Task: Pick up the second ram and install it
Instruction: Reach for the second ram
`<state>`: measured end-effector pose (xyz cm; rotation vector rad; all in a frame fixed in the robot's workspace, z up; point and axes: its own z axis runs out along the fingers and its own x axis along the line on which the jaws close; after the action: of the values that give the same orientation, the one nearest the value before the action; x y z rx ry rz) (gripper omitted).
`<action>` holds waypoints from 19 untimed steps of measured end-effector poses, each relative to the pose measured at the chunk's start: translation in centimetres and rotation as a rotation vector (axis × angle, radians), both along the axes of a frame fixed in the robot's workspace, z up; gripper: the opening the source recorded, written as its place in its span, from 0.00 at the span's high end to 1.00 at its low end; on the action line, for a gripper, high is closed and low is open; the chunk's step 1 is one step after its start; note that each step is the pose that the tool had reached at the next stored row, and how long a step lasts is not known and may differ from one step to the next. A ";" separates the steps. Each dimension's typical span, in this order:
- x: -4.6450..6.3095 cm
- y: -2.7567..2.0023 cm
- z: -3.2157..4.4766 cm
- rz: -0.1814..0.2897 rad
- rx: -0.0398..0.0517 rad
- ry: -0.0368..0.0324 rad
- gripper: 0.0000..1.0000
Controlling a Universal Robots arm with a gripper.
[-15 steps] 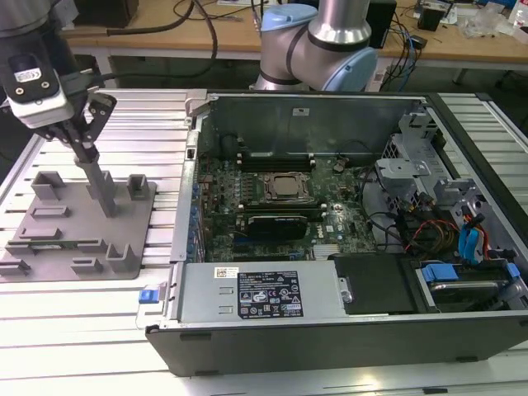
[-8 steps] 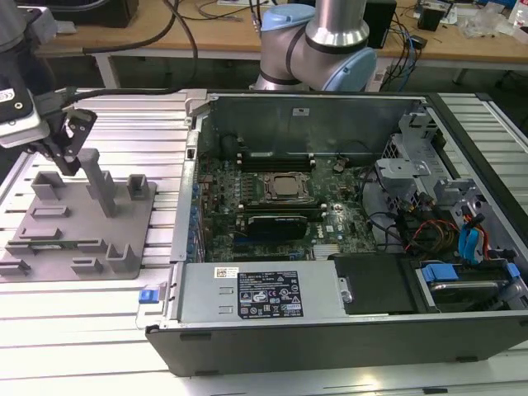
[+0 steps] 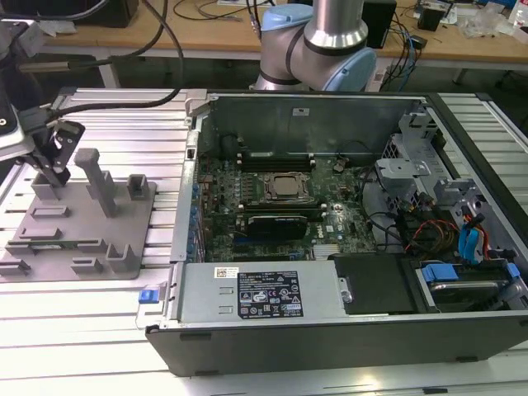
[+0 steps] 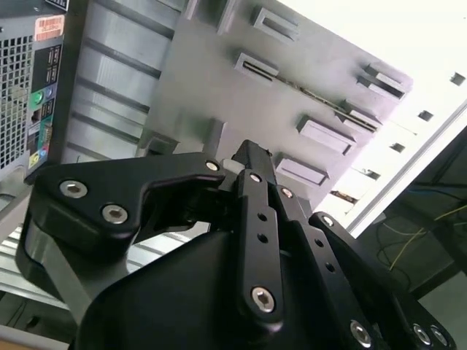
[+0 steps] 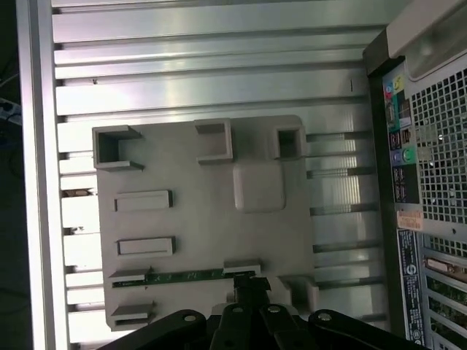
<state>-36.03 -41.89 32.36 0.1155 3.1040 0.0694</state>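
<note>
Second ram (image 5: 182, 275) sits on edge in gray fixture (image 5: 182, 160) slots beside the PC case, top edge exposed, prob. for a pinch from above. Gripper (image 5: 252, 286) hangs near one end; clenched, empty.

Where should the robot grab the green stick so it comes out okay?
Probably the bare middle of the ram, pinching its two flat faces. It stands on edge in the gray tray, both ends tucked in holders, so coming straight down from above looks best.
</note>
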 end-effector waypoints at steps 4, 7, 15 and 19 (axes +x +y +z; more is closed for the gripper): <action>-0.7 -0.32 -0.74 0.000 0.0000 0.0000 0.92; -1.2 -0.53 -0.98 0.000 0.0000 0.0000 0.92; -3.3 -1.08 -1.96 0.000 0.0000 -0.0001 0.92; -3.6 -1.08 -2.49 0.000 0.0000 0.0000 0.92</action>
<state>-39.62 -42.97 29.87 0.1153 3.1039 0.0694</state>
